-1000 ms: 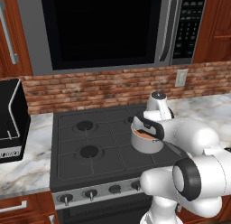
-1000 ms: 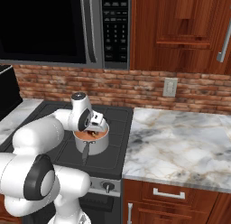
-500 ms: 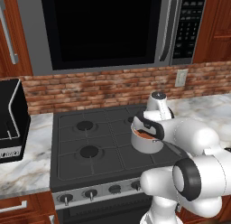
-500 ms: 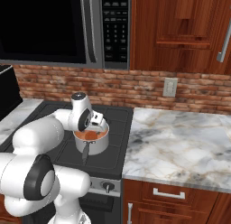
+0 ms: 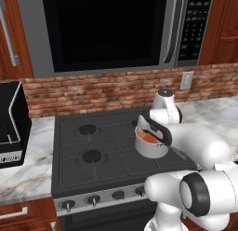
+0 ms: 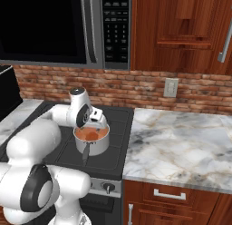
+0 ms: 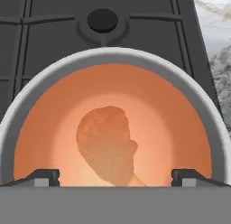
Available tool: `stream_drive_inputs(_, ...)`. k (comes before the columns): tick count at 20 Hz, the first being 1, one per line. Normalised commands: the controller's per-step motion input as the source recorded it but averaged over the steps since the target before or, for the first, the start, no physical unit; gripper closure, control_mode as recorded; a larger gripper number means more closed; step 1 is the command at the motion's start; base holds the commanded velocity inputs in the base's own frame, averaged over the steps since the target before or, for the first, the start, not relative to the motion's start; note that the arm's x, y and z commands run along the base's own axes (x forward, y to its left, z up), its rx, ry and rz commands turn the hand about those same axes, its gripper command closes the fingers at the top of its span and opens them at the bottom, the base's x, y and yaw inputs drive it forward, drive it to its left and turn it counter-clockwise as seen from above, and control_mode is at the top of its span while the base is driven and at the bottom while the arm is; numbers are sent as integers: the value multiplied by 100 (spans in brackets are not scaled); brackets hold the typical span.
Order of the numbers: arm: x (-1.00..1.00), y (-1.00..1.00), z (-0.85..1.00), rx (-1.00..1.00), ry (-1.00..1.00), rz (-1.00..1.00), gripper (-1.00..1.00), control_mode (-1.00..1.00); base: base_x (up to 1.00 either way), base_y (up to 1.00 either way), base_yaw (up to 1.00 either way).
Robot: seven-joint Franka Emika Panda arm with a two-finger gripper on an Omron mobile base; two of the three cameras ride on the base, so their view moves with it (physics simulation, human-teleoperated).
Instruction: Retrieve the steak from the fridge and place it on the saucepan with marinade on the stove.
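Pincer hangs released, pointing straight down over the saucepan on the stove; the steak lies in the marinade between its wide-spread tips.

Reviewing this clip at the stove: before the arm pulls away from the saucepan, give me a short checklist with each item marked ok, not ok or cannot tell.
1. Steak lies inside the saucepan, in the marinade: ok.
2. Gripper is open, its fingers wide apart and clear of the steak: ok.
3. Saucepan stands upright on the stove, on the front right burner: ok.
4. Nothing spilled on the cooktop around the pan: ok in both base views.
5. Path straight up from the pan, with the microwave above: cannot tell how much room there is.
6. Fridge door shut again: cannot tell.
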Motion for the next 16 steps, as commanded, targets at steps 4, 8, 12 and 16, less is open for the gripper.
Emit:
stream_drive_inputs(4, -59, 0, 41, -3, -12, 0, -100, -100, 0, 0, 0)
stream_drive_inputs(8, -58, 0, 40, -1, -11, 0, -100, -100, 0, 0, 0)
stream_drive_inputs(12, -69, 0, 53, -4, -11, 0, -100, -100, 0, 0, 0)
stream_drive_inputs(16, -80, 0, 54, -2, -17, 1, -100, -100, 0, 0, 0)
